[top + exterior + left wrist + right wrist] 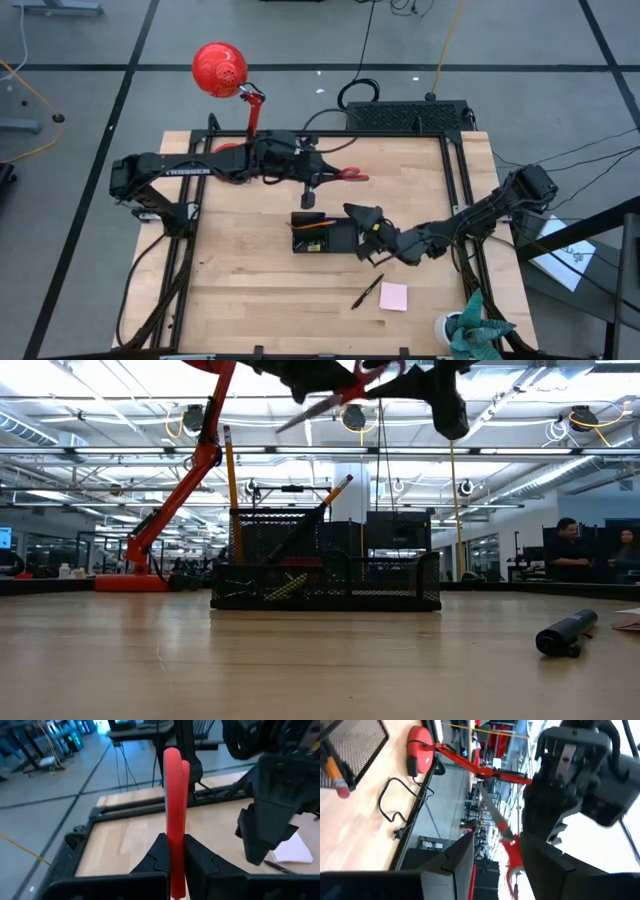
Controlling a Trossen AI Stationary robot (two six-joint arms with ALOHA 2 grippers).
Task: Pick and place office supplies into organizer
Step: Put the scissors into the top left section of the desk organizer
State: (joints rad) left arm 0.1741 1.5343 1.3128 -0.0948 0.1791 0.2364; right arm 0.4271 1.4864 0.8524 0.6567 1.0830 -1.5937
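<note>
Red-handled scissors (173, 815) sit clenched in our left gripper (172, 857), so we descend at a steep tilt over the organizer (322, 236) while the released right gripper (362, 222) waits beside it.

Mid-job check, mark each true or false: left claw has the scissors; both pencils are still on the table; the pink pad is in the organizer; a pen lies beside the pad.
1. The left claw grips the red-handled scissors. True.
2. Both orange pencils lie on the table. False: two pencils stand in the organizer.
3. The pink sticky-note pad is in the organizer. False: it lies on the table.
4. A black pen lies beside the pad. True.
</note>
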